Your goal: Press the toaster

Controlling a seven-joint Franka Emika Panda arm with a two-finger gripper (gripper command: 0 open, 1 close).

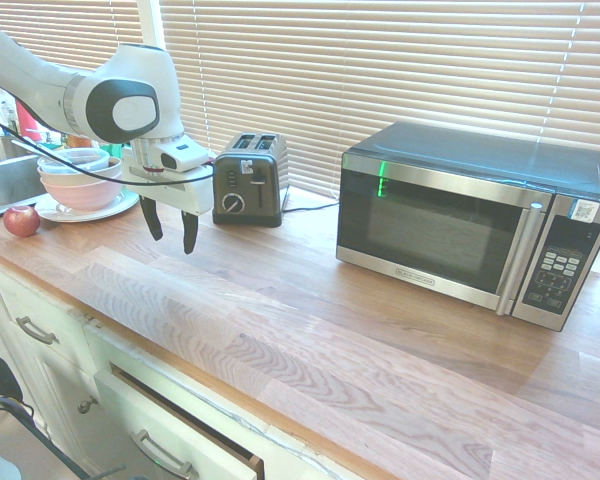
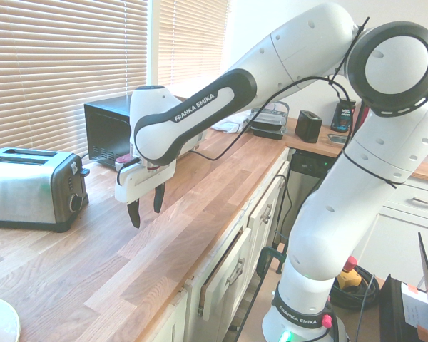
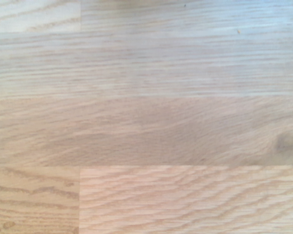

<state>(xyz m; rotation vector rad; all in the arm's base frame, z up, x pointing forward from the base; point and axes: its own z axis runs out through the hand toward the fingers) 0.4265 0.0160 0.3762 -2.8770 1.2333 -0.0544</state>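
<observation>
The gripper (image 1: 171,232) hung with fingers apart and empty beside the toaster (image 1: 250,179), where a misjudged push might have missed its lever (image 1: 246,167).

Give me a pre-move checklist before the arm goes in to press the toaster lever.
1. End effector empty, fingers apart: ok.
2. End effector touching the toaster: not ok; it hangs beside the dark end panel, above bare countertop, which is all the wrist view shows.
3. Lever position: up.
4. Path to the lever free of objects: ok.
5. Toaster upright on the countertop: ok.
6. Bowls and apple away from the toaster: ok.
</observation>
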